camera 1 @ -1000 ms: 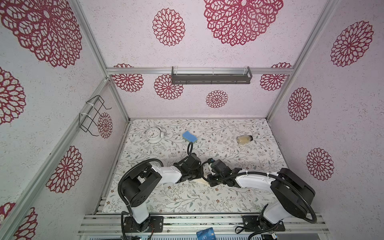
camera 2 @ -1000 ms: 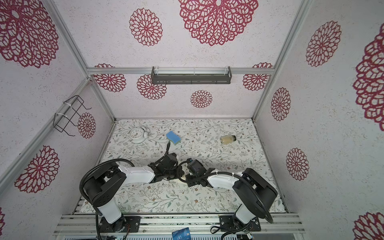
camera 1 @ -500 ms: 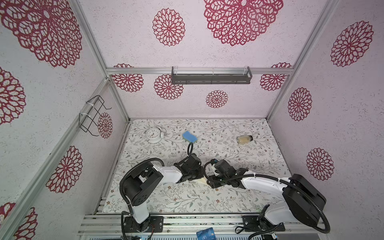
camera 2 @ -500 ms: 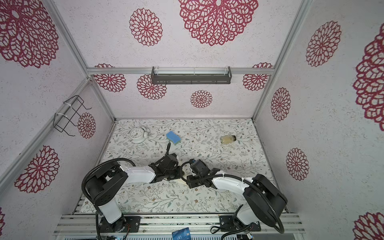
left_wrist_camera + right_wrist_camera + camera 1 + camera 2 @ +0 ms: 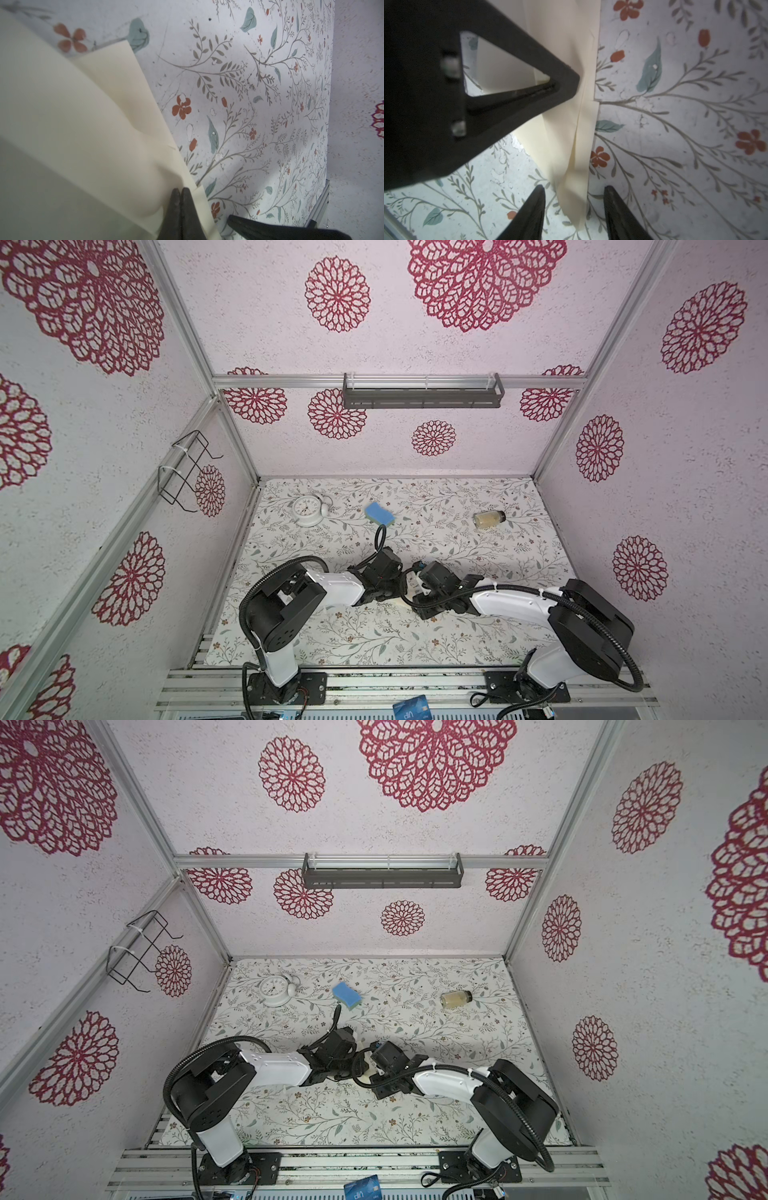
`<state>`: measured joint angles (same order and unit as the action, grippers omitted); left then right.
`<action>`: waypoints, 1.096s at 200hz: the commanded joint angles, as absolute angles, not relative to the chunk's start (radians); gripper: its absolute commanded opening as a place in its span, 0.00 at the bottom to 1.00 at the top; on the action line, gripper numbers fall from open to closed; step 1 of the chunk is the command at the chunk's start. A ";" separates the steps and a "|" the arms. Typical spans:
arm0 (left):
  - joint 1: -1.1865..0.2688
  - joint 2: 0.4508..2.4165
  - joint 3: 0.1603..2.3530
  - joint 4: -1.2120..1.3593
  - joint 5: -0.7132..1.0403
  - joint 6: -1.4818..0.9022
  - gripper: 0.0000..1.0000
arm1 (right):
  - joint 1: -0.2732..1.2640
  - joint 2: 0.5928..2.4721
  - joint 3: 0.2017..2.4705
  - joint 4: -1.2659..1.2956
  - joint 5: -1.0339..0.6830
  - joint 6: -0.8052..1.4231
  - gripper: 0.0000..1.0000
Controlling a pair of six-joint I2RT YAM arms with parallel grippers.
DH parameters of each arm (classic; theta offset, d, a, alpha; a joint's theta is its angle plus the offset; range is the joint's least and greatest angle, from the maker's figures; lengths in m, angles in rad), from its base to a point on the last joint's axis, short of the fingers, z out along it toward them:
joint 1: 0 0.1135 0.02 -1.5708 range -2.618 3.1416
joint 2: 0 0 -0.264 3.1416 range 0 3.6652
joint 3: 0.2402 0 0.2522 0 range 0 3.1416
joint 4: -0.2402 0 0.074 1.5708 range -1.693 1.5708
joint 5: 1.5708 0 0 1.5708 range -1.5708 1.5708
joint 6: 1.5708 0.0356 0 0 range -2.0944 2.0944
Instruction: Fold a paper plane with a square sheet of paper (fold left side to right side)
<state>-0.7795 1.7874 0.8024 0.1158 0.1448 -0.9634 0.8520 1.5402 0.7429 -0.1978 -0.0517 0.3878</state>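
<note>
**Workpiece.** The sheet of paper (image 5: 83, 116) is cream, creased and doubled into overlapping layers. It lies on the table (image 5: 374, 635) just to the 6 o'clock side of centre, taking the arm bases as 6 o'clock. In a top view only a small pale patch (image 5: 401, 605) shows between the two wrists, so its heading on the dial cannot be read there.

**Long axis.** In the right wrist view the paper (image 5: 571, 145) forms a long narrow band. The axis runs from the left gripper's tip straight into the gap of the right gripper, and the band tapers toward the right gripper. In the left wrist view one square corner rests flat on the table, pointing away from the left gripper. The part nearest that camera rises off the surface and is blurred.

**Tools.**
- Left gripper (image 5: 180, 192): fingers (image 5: 176, 207) pressed together, pressing down on top of the paper.
- Right gripper (image 5: 575, 188): fingers (image 5: 533, 212) apart, one on each side of the band's narrow end. Contact with the paper cannot be told.

**Surroundings.**
- Sponge (image 5: 379, 515), blue, at 12 o'clock.
- Alarm clock (image 5: 307, 511), white, toward 11 o'clock.
- Jar (image 5: 489, 519), lying on its side, toward 2 o'clock.

All three are well apart from the paper.
</note>
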 commanded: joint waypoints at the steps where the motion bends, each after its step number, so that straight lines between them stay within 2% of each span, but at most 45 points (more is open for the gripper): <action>1: -0.773 1.810 0.810 0.110 0.140 -0.973 0.00 | 0.872 1.565 0.771 -0.240 0.011 0.352 0.46; 55: -0.772 1.807 0.814 0.120 0.150 -0.977 0.00 | 0.912 1.598 0.766 -0.261 0.080 0.342 0.38; 81: -0.766 1.798 0.824 0.117 0.161 -0.974 0.00 | 0.915 1.605 0.752 -0.254 0.094 0.353 0.28; 103: -0.756 1.791 0.835 0.115 0.173 -0.970 0.00 | 0.915 1.602 0.741 -0.242 0.094 0.359 0.24; 219: -0.741 1.661 0.785 0.072 0.180 -0.953 0.00 | 0.910 1.589 0.729 -0.213 0.005 0.375 0.15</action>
<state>-0.7452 1.7027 0.8185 0.0818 0.1753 -0.9535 0.9058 1.5764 0.7544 -0.1650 0.0574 0.3660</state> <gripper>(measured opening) 0.040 0.156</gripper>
